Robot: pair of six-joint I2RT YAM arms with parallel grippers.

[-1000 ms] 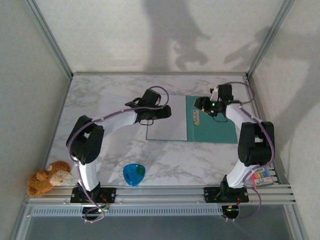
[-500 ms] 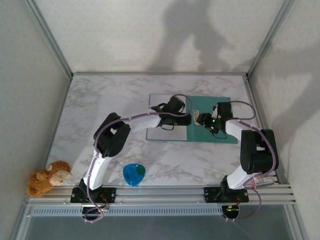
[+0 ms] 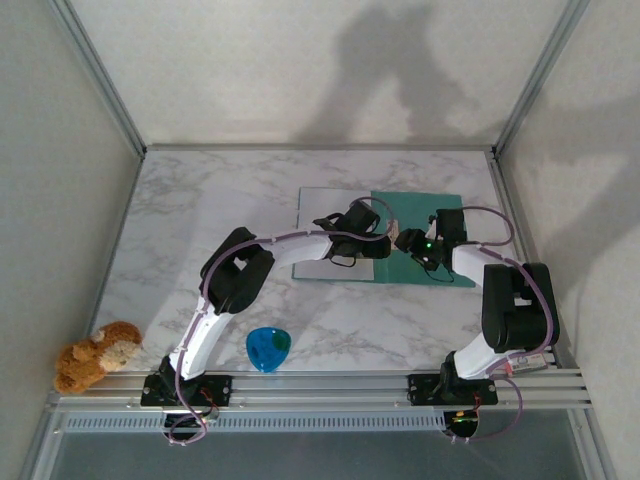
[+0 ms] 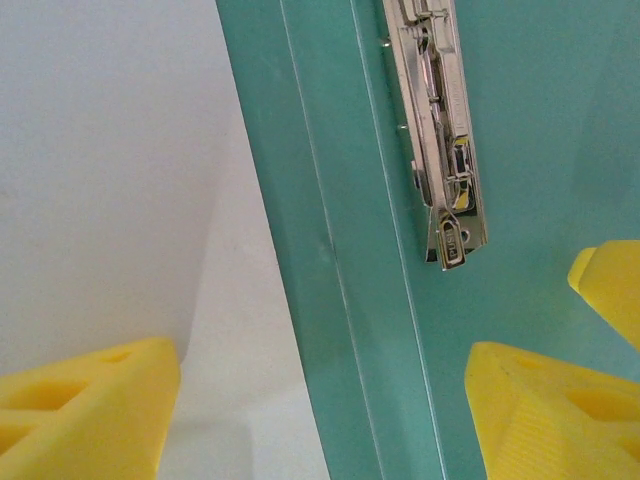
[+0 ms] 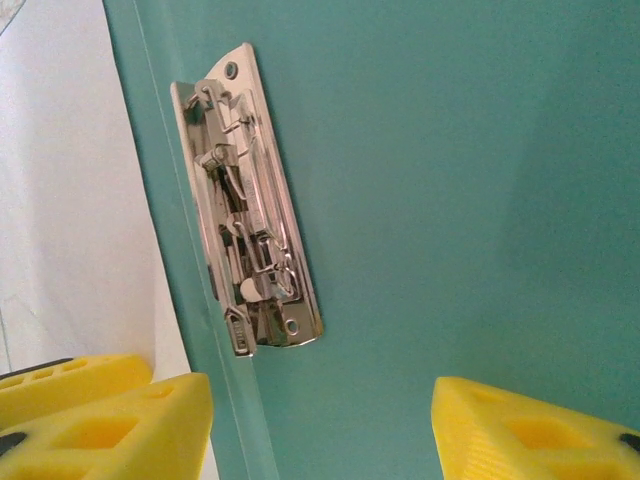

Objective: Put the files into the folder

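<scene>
The folder [image 3: 425, 205] is lying open and flat toward the far right of the tabletop [image 3: 200, 200], with its teal right panel facing up. The files [image 3: 322, 215] are showing as a pale sheet over its left half, just beside the spine [image 4: 330, 250]. The left gripper [image 3: 380, 245] is hovering low over that spine with its fingers spread and nothing between them, one over the white paper and the other over the teal. The right gripper [image 3: 408, 240] is hanging just beside it above the teal panel, its jaws likewise parted and empty, with the metal clip [image 5: 250, 210] lying just ahead of them. The clip is looking shut against bare teal, with no paper under it. The sheets are likely to handle as light, limp and slippery. Lying flat, they are offering no edge to pinch from above, so a fingertip pressing and dragging, or a pinch at a free outer edge or corner once it lifts, seems the safer hold. The folder card is probably stiffer but light, and may skid on the smooth marble if it is pushed without being steadied. The clip lever is small, rigid and probably sprung, so it is asking for a careful, centred nip.
</scene>
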